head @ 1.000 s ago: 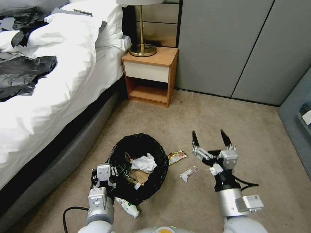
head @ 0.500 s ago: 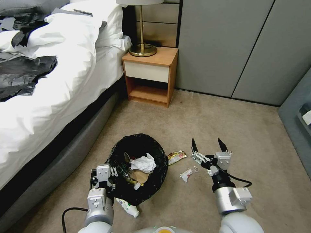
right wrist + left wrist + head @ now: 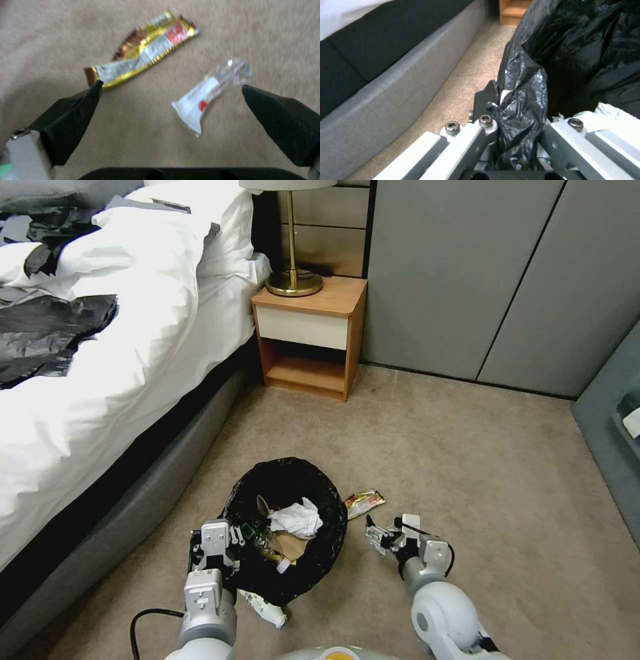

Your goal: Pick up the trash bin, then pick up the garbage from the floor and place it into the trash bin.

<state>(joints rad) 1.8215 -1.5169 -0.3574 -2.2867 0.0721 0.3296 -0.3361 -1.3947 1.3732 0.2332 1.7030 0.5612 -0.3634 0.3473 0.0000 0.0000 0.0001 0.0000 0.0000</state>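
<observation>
Left hand is clamped on the rim of the trash bin, at its left side; in the left wrist view its fingers pinch a fold of the crinkled black liner. The bin sits on the carpet beside the grey bed base and holds a crumpled tissue and brown paper.

Right hand is low over the carpet, just right of the bin. Its black fingers are spread wide apart, straddling a small white wrapper lying flat on the carpet. A gold snack wrapper lies just beyond, near the bin. A white-and-green packet lies on the carpet at the bin's near edge.
</observation>
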